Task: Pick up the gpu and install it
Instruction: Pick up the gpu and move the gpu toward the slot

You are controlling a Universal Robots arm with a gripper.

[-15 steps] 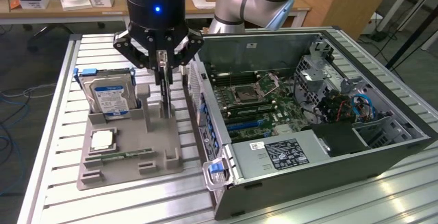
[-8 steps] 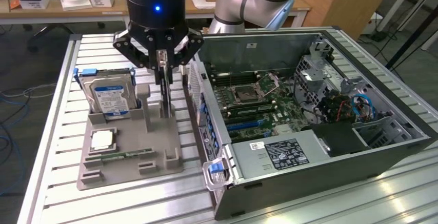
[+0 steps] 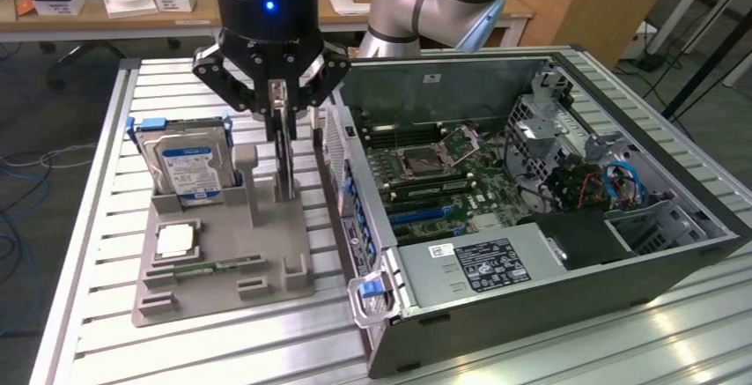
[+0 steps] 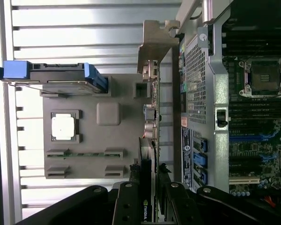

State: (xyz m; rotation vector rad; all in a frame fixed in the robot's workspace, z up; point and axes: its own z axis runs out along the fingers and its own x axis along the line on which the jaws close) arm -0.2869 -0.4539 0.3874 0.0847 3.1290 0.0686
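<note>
Both faces of the gpu (image 3: 284,172) are pinched in my narrow-set hand (image 3: 281,122) at its top edge; I judge it stiff, lightish and fragile, best gripped there, clear of components.

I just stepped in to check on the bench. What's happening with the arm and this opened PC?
The robot arm's gripper is closed on the top edge of the gpu. The card stands upright on its edge at the grey parts holder, beside the hard drive. I cannot tell whether the card has left its slot there. The open computer case lies right next to the holder with its motherboard exposed, and the card is not in it yet.
</note>
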